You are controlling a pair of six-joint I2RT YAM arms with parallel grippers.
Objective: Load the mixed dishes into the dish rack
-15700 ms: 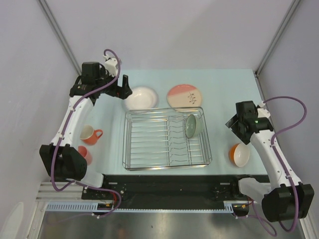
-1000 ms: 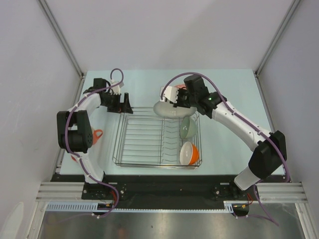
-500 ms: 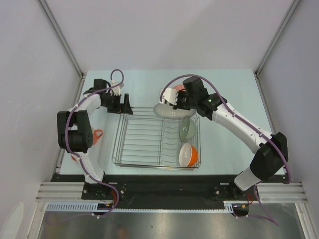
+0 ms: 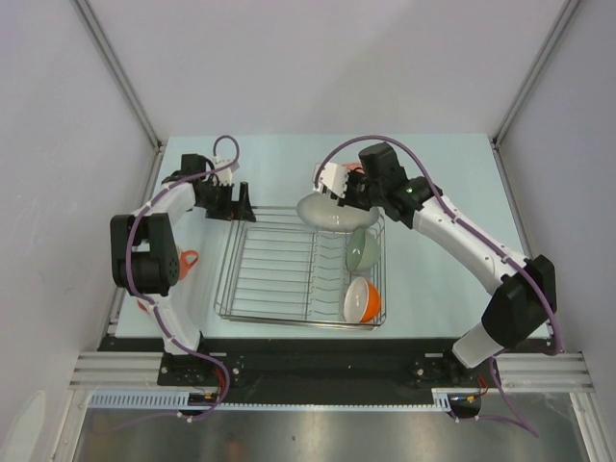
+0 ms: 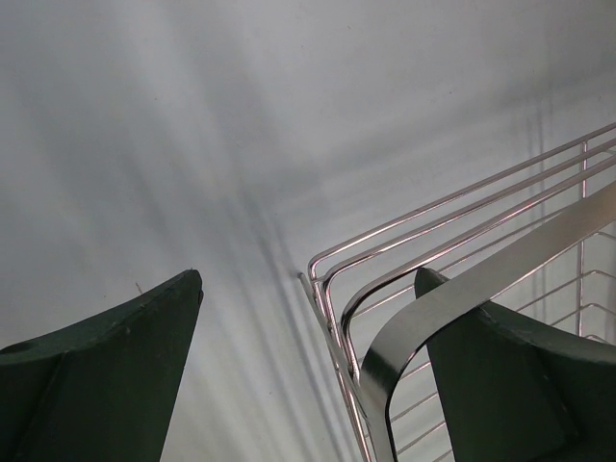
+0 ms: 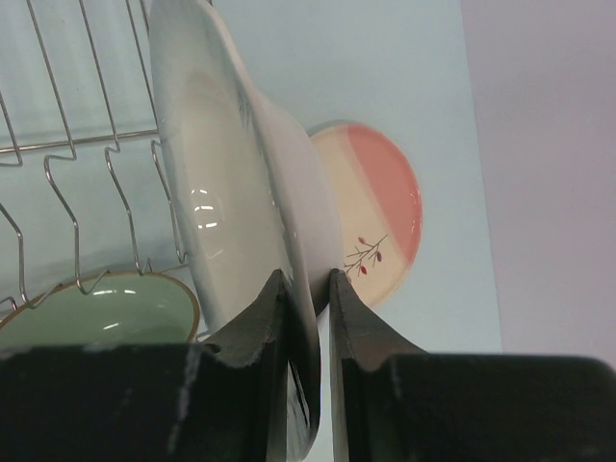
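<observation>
aloft, right gripper (image 6: pixel 306 286) pinches the white bowl (image 6: pixel 217 183) rim over the rack (image 4: pixel 274 277). left gripper (image 5: pixel 310 279) gapes wide at its corner, holding nothing.

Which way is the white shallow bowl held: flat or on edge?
On edge: right fingers pinch the rim of the bowl over the dish rack.

The top external view looks steeply down from above and behind the arm bases, taking in the whole tabletop (image 4: pixel 452 192) and the dish rack (image 4: pixel 279 269). The left wrist camera sits behind the left hand (image 5: pixel 310 279), very close on the rack's far left corner. The right wrist camera looks past the right hand (image 6: pixel 308 284), close on the white shallow bowl (image 6: pixel 217 192) at the rack's far right, which the top view also shows.
</observation>
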